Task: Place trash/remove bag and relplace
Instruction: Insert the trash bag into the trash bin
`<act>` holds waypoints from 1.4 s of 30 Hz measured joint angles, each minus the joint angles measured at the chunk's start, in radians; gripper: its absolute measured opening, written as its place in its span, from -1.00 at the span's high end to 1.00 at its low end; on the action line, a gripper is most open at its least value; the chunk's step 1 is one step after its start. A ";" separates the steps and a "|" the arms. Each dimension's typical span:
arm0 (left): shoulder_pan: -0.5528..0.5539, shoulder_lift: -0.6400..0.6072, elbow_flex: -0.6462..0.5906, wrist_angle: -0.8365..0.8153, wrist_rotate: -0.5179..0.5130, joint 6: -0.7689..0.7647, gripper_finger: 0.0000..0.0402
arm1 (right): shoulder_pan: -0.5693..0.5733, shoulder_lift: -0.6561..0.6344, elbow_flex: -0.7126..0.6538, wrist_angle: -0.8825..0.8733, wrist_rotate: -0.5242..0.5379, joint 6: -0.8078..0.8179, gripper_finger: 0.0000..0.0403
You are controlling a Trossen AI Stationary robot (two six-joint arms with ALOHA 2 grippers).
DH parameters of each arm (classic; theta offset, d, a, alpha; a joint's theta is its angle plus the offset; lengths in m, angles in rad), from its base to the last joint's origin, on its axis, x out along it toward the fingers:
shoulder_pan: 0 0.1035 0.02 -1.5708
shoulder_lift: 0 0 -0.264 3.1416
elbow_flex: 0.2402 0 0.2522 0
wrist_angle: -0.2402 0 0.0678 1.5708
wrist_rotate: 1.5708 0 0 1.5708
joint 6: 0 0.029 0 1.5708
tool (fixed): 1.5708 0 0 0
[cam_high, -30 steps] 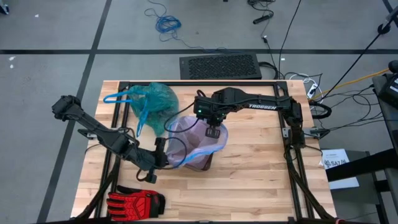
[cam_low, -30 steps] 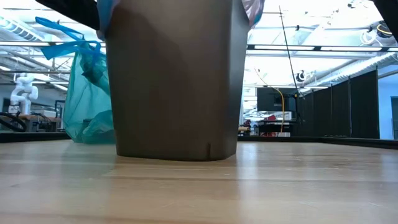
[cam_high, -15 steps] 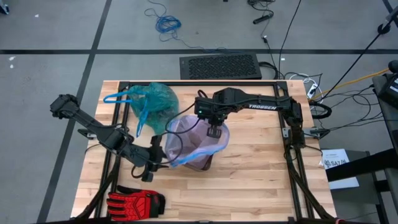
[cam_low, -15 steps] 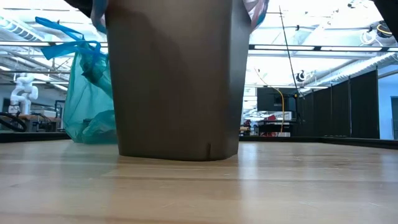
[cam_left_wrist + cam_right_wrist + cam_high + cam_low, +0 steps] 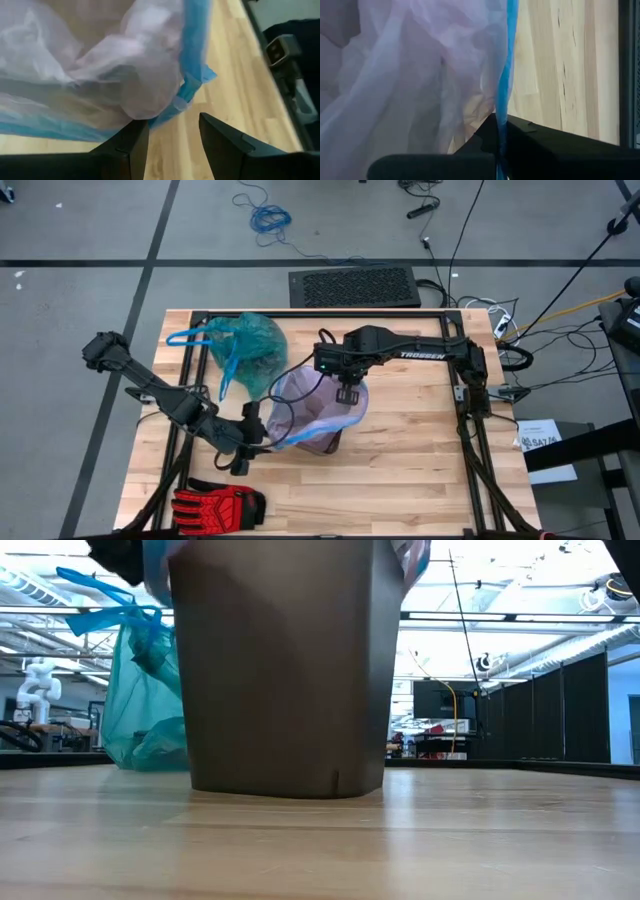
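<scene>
A grey-brown bin (image 5: 322,435) stands mid-table on its base (image 5: 285,780). A pale lilac bag with a blue rim (image 5: 318,405) is draped in its mouth. The teal-green bag (image 5: 245,345), bunched up with blue loops, rests on the table at the far left, behind the bin in the low view (image 5: 140,690). My left gripper (image 5: 262,432) is open at the bin's left side. Its fingers stand just short of the blue rim (image 5: 192,85), with nothing between them. My right gripper (image 5: 345,392) is shut on the lilac bag's rim over the bin's far right side. The trash is hidden. My right gripper pinches the lilac bag's blue rim (image 5: 503,112) between its two shut fingers, from above over the bin's far right side. The rim runs straight away from the fingers, and the thin lilac film (image 5: 420,65) hangs in folds beside it.
A red-and-black glove (image 5: 218,505) lies at the table's near left corner. A black mat (image 5: 355,285) lies on the floor beyond the far edge. Bare wood stretches to the right of the bin (image 5: 420,440) and along the near edge.
My left gripper has opened and let go of the lilac bag's blue rim at the bin's left side, staying close by. The bin, the teal-green bag and my right gripper have kept their places.
</scene>
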 joint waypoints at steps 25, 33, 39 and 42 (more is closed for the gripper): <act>-0.107 -0.067 0.073 -0.064 -0.079 -0.052 0.16 | 0.019 -0.040 0.000 0.007 0.025 0.020 1.00; -0.111 -0.067 0.081 -0.086 -0.091 -0.058 0.16 | 0.019 -0.040 0.000 0.003 0.025 0.024 1.00; -0.110 -0.066 0.062 -0.125 -0.120 -0.105 0.16 | 0.020 -0.047 0.000 0.004 0.090 0.027 1.00; -0.110 -0.066 0.062 -0.114 -0.131 -0.104 0.16 | 0.020 -0.072 0.000 0.010 0.107 0.042 1.00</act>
